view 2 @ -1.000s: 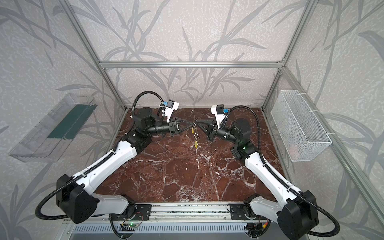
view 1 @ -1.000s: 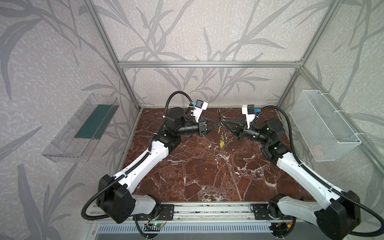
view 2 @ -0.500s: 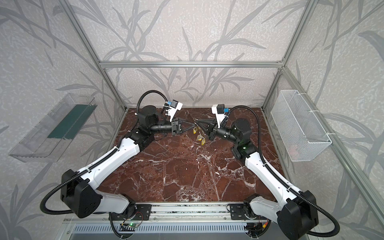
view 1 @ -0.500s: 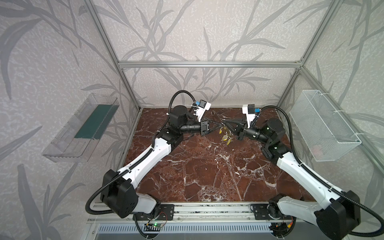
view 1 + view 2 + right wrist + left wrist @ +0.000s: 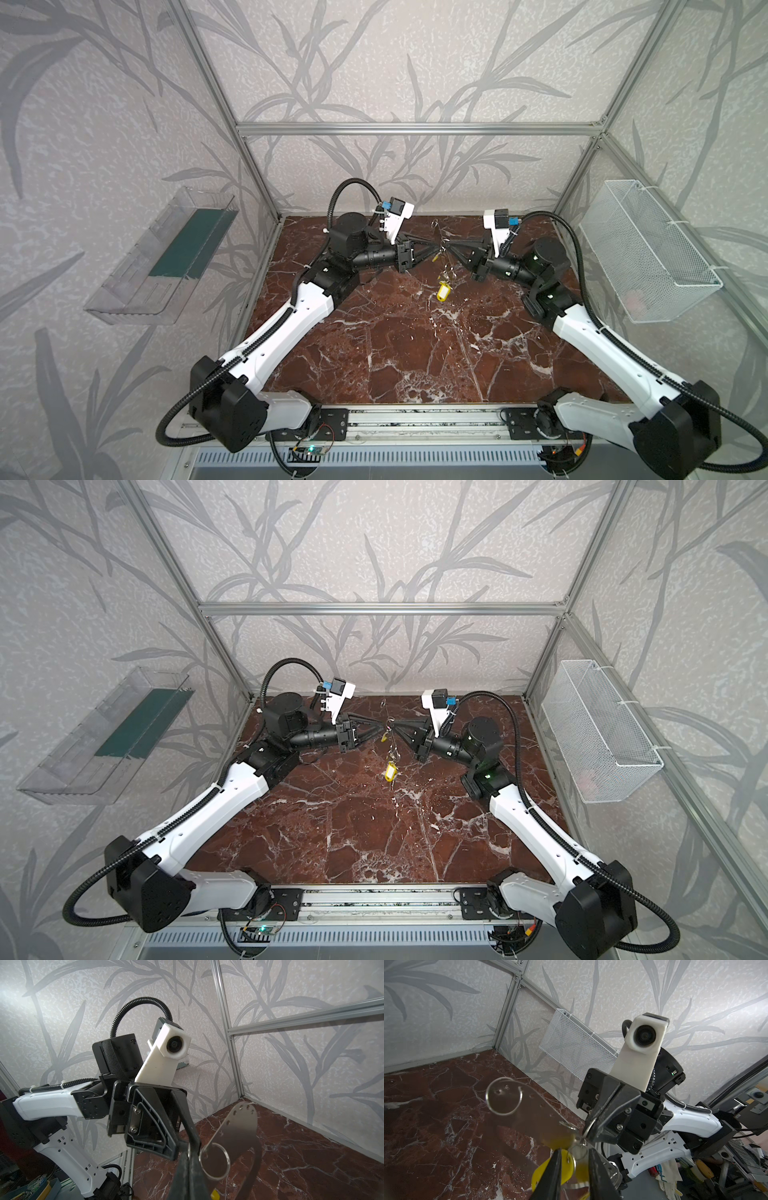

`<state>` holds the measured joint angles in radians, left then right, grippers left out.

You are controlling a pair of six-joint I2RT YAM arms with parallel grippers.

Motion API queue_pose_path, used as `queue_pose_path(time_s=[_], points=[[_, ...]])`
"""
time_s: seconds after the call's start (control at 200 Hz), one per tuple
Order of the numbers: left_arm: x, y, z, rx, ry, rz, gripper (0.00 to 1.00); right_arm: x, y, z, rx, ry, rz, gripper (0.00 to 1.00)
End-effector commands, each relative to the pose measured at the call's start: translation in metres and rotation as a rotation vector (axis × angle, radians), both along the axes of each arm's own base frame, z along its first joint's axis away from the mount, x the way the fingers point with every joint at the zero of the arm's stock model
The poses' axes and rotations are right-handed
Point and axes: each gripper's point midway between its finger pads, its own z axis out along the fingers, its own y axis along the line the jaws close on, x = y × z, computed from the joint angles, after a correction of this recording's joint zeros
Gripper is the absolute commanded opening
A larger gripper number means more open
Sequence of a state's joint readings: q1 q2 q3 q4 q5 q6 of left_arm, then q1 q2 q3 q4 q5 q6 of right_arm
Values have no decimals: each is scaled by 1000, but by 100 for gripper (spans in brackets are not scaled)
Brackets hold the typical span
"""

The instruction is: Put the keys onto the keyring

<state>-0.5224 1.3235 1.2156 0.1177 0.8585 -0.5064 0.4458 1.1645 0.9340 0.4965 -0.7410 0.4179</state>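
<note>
While the clear tray (image 5: 162,257) on the left wall sits well apart from the work, everything that matters hangs in the air over the far middle of the table (image 5: 415,353). Your left gripper (image 5: 574,1153) has its jaws narrowly apart around a yellow key and its loop; you cannot tell whether it touches them. At least two keys (image 5: 443,291) already dangle from the keyring (image 5: 239,1130), so the threading looks mostly done, and both top views show no loose key on the table. Your right gripper (image 5: 191,1155) is clamped tight on a ring (image 5: 229,1162) at the keyring's edge, holding it up. The wire basket (image 5: 648,253) hangs on the right wall, well clear. Only the grippers, tip to tip, crowd each other, and a loop could snag when you back out.
</note>
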Motion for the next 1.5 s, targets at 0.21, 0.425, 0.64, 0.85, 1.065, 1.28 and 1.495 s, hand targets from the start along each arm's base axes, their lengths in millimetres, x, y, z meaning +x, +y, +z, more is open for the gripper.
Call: queue_pose_path(time_s=[0.21,0.425,0.64,0.85,1.065,1.28,1.495], points=[[1,-5,21,-86,-37,-34,26,-10,-1,30,46,-83,19,0],[-1,-12,19,-91,-14,-80,25,-10,-1,31,48,-81,22,0],[-6,-16,13,-78,-4,-102,21,-10,-1,30,49,-79,19,0],[-9,-18,15,-87,-16,-113,14,-10,1,28,48,-69,27,0],[-12,-18,14,-80,-21,-113,0,-9,0,26,40,-62,17,0],[-9,-11,-7,57,-11,-72,0,-3,-7,15,-9,-2,-21,23],[-15,-2,-22,169,-32,-66,0,-3,-20,3,-76,36,-39,25]])
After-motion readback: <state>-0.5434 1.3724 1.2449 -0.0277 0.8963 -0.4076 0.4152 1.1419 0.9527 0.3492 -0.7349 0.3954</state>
